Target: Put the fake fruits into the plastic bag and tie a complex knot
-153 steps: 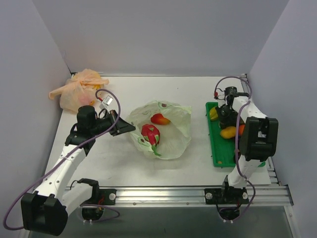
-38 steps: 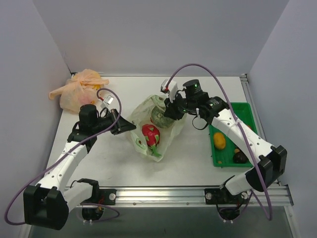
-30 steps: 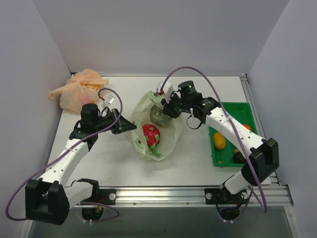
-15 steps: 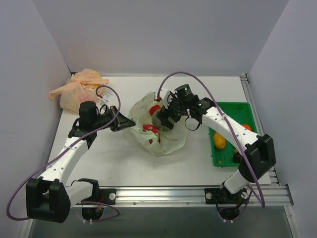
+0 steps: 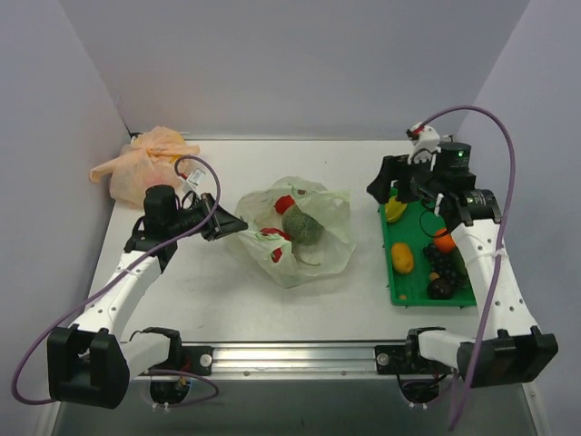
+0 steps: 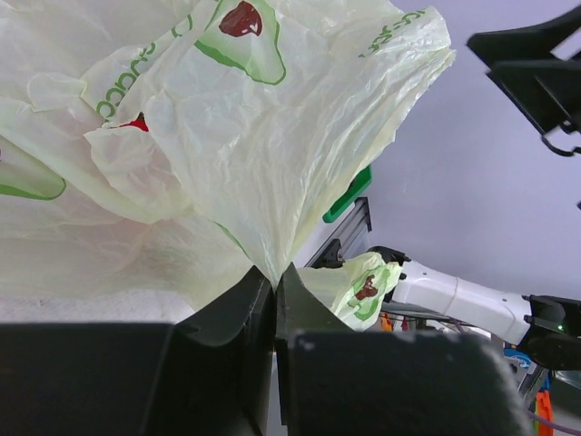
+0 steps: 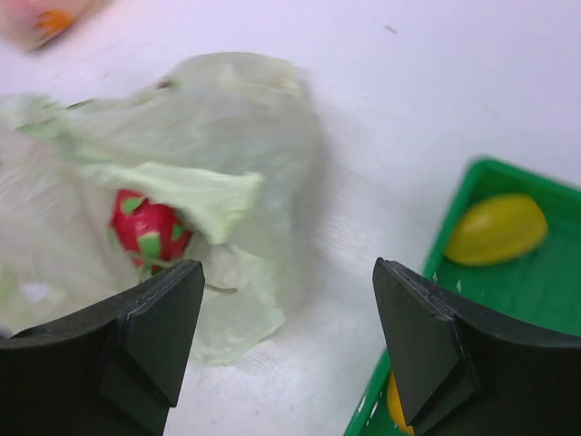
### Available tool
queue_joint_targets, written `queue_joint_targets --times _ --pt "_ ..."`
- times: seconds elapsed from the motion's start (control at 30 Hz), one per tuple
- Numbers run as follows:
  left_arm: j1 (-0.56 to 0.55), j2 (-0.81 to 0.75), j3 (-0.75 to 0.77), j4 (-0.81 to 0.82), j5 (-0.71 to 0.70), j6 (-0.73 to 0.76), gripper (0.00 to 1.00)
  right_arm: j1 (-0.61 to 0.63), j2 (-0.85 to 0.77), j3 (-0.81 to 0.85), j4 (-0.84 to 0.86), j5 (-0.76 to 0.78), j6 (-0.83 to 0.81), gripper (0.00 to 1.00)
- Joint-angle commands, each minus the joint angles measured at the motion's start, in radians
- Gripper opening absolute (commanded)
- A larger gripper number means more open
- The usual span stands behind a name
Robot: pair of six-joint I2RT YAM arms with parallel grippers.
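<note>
**Grip state.** The left gripper [image 6: 272, 275] is clamped on a fold at the rim of the pale green plastic bag [image 5: 318, 241]; the right gripper [image 7: 286, 309] is spread wide and carries nothing; it hovers over the far end of the green tray [image 5: 399, 292].

**Location of goods.** The bag lies mid-table between the arms; a dark green avocado [image 5: 302, 227] and a pink dragon fruit [image 7: 145, 227] show through the film; a yellow fruit [image 7: 497, 228], an orange [image 5: 444, 241] and dark purple pieces [image 5: 442, 275] lie in the tray.

**Step in hand (judgement).** Fetching the next fruit; the yellow fruit sits nearest the open fingers. Recommended: descend straight, close across its narrower body, lift clear of the tray wall; the left arm should hold the rim raised so the mouth gapes; release low inside, beside the avocado, since thin film may collapse or snag.

**Surface and room.** The table [image 5: 272, 163] is white and matte; a peach-orange bag [image 5: 141, 163] sits at the far left corner; plain pale walls [image 5: 290, 64] enclose three sides; a metal rail [image 5: 300, 350] edges the near side.
</note>
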Motion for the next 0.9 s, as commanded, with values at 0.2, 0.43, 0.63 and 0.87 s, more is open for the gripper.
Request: queue_joint_targets --times 0.2,0.43,0.63,0.87 --pt "0.008 -0.013 0.037 0.037 0.005 0.012 0.14 -0.269 0.320 0.017 -0.067 0.250 0.377 0.85" --pt "0.014 -0.009 0.051 -0.007 -0.005 0.039 0.15 -0.305 0.543 0.111 -0.067 0.315 0.454 0.91" --pt "0.026 -0.010 0.045 -0.041 -0.009 0.067 0.15 -0.305 0.656 0.114 0.015 0.305 0.453 0.89" --pt "0.031 -0.004 0.045 -0.052 -0.014 0.077 0.16 -0.308 0.750 0.112 0.088 0.290 0.482 0.89"
